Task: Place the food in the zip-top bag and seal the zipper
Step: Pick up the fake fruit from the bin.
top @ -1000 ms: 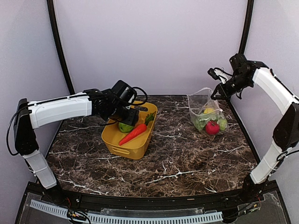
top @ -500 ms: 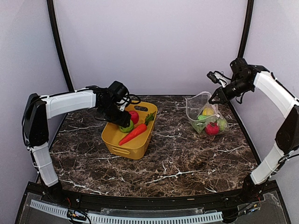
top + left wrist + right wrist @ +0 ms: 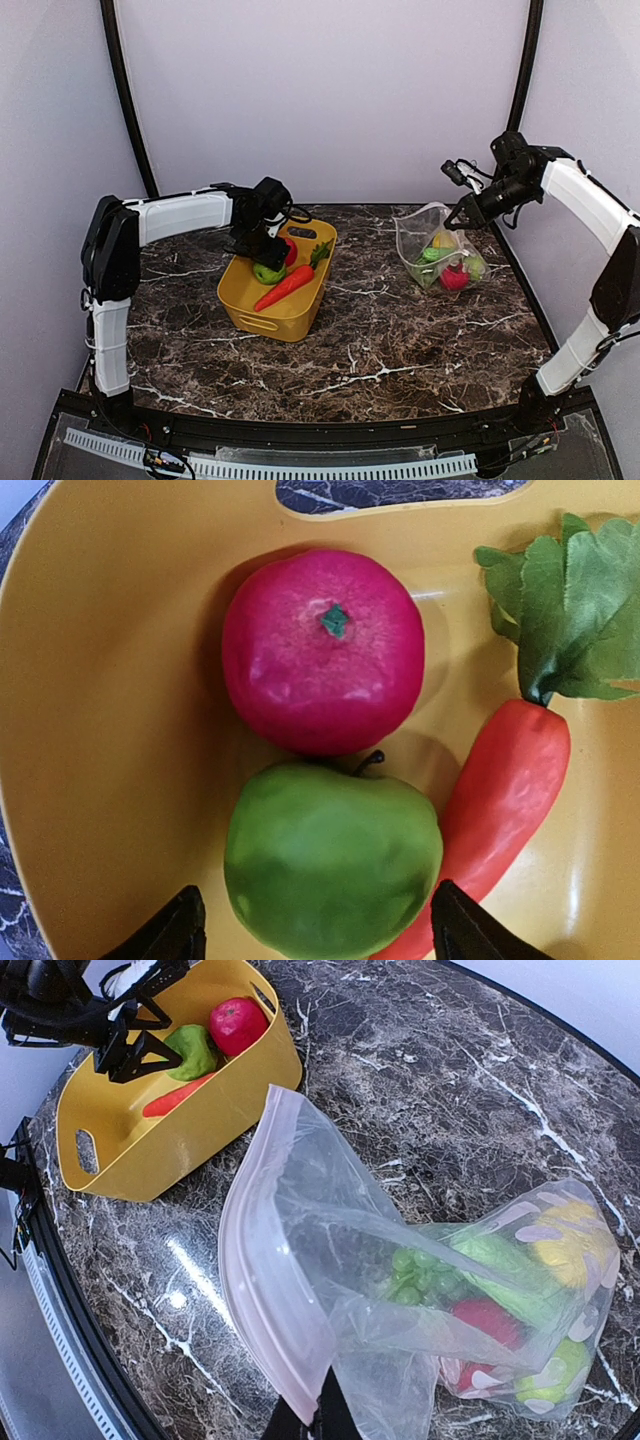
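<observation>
Inside the yellow tub (image 3: 90, 730) lie a green apple (image 3: 330, 865), a red fruit (image 3: 322, 650) and an orange carrot (image 3: 505, 800) with green leaves. My left gripper (image 3: 318, 928) (image 3: 268, 258) hangs open over the tub, one fingertip on each side of the green apple. Back right, the zip-top bag (image 3: 437, 250) (image 3: 330, 1250) rests on the table with its mouth lifted. It holds green grapes (image 3: 420, 1275), leafy greens (image 3: 500, 1265), a yellow lemon (image 3: 570, 1245), a red fruit (image 3: 490, 1322) and a lime (image 3: 545, 1385). My right gripper (image 3: 325, 1418) (image 3: 459, 216) is shut on the mouth edge at the zipper (image 3: 245, 1290).
The tub (image 3: 250, 300) stands left of centre on the dark marbled table (image 3: 400, 340). Black frame posts rise at the back corners, with pale walls close behind. The left arm reaches in from the left over the tub's rim.
My left gripper has dropped lower over the tub and opened wider around the green apple. The right gripper has dropped slightly and drawn the bag's mouth a little leftward.
</observation>
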Controlling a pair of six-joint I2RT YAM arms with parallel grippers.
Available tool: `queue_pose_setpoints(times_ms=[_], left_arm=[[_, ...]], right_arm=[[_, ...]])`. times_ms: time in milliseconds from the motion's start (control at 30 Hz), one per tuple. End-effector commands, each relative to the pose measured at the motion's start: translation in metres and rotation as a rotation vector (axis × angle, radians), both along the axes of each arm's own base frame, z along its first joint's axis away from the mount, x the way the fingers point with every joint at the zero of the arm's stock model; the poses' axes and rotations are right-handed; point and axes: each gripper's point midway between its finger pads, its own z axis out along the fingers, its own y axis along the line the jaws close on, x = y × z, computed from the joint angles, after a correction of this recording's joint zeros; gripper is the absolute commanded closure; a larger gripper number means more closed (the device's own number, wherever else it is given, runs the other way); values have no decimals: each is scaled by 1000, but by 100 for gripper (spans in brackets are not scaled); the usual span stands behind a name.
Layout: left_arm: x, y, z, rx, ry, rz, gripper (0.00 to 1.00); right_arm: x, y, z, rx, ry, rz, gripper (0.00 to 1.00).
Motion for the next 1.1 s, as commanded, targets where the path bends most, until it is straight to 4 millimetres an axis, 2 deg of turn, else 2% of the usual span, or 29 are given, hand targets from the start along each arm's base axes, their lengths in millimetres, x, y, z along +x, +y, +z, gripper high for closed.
queue_pose_setpoints(times_ms=[0,100,167,233,533,667,767,900,1067], left_arm=[[5,7,-1,57,-9,2,23],[6,5,-8,65,-2,-13,18],[8,4,-15,72,1,-27,8],[9,2,-19,68,1,-38,5],[15,-5,-24,45,-10,-43,14],[12,-6,-25,41,3,-50,26],[10,-6,-16,38,16,-49,35],[8,-4,9,29,2,-40,41],[5,-2,61,-17,-78,-28,44]], right_arm=[[-4,7,7,24,-30,30,100],[-6,8,6,23,-28,35,100],[-7,8,4,20,-25,36,100],[-8,8,3,18,-24,37,100],[-9,8,2,16,-21,36,100],[-9,8,2,12,-21,34,100],[-9,7,2,10,-25,35,100],[-9,6,3,5,-28,31,100],[-8,6,5,2,-35,29,100]])
